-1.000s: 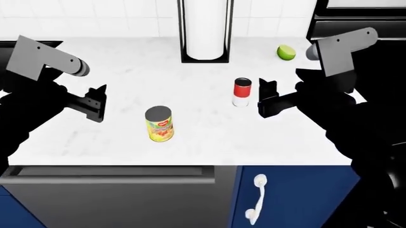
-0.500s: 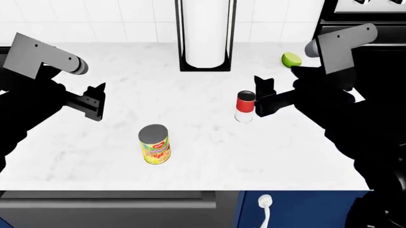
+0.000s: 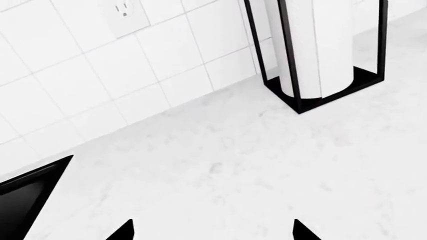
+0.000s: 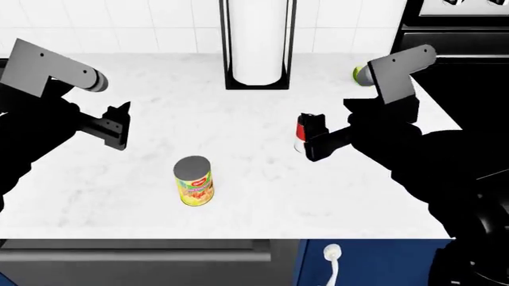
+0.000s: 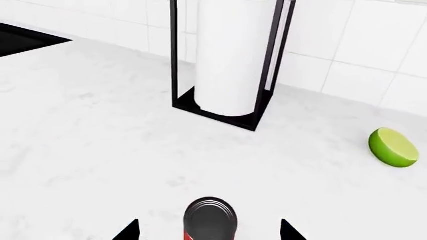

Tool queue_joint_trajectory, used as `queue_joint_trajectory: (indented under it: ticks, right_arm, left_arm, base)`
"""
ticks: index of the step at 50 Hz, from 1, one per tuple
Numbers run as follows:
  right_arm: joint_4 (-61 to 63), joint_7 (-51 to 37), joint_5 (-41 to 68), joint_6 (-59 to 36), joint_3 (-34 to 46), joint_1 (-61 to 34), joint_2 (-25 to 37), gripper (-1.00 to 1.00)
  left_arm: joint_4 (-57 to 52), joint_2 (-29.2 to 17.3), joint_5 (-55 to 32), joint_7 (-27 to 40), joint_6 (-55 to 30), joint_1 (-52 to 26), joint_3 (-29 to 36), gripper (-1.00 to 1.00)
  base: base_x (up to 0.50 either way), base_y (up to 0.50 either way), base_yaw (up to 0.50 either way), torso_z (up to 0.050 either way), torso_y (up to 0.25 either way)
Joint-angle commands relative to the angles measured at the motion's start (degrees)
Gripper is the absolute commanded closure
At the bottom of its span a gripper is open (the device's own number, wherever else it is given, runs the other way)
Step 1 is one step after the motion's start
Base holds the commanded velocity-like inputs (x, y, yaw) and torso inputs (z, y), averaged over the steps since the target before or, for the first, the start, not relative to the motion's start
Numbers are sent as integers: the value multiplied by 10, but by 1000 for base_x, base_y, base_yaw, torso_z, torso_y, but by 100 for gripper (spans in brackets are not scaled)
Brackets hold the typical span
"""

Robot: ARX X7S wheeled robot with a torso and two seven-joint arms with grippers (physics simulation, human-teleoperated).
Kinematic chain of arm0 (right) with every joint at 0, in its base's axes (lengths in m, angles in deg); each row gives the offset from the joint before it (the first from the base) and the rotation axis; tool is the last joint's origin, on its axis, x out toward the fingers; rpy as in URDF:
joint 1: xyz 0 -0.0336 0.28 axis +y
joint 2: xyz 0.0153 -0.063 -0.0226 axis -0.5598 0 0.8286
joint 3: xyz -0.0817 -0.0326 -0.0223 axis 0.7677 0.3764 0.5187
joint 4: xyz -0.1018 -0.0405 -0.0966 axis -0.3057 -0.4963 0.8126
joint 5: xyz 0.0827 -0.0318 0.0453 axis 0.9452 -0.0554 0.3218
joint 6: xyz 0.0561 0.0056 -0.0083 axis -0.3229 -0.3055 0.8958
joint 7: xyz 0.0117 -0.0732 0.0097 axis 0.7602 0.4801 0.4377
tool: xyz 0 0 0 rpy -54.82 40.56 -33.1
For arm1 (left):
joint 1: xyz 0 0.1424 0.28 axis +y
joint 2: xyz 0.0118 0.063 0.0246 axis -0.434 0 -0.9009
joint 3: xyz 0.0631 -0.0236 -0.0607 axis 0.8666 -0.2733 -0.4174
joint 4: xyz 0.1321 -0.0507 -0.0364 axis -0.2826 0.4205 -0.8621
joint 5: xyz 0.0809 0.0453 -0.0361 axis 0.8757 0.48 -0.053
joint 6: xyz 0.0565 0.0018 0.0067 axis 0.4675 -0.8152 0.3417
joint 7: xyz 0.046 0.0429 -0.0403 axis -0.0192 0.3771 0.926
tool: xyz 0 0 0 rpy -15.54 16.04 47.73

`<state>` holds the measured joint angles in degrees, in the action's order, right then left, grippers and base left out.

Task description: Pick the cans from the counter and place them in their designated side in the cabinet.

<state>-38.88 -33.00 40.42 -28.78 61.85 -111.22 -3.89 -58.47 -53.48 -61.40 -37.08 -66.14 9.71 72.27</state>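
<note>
On the white counter stands the yellow-labelled can, upright near the front, apart from both grippers. The slim red-and-white can stands right of centre, half hidden behind my right gripper. In the right wrist view its dark top sits between the spread fingertips of the right gripper, with clear gaps on both sides. That gripper is open. My left gripper hovers open over bare counter at the left, and nothing lies between the left gripper's tips.
A black-framed paper towel holder stands at the back centre. A green lime lies back right, near the black stove. A blue cabinet door with a white handle sits below the counter's front edge.
My right gripper has moved left and down, from beside the red-and-white can to straddling it. The view tilted up earlier. The left arm has barely moved.
</note>
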Motion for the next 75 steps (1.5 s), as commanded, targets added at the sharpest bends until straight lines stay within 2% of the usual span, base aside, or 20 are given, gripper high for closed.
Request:
queue_joint_trajectory:
  ticks: [1,16,75]
  right_arm:
    - [-17,5,8,3,18,5,5,-100]
    - [-84,10,-10,74,47,7,0,-100]
    - [-243,28,-41,204,103,20,-17,-100]
  left_arm:
    - [2,-1,-1,1,5,3,-1,-100]
    - [3,-3,-2,3,9,6,-5,-100]
    - [15,-4,-6,10,29,16,-9,-100]
  base:
    - [0,0,0,0,0]
    - [0,0,0,0,0]
    - [0,0,0,0,0]
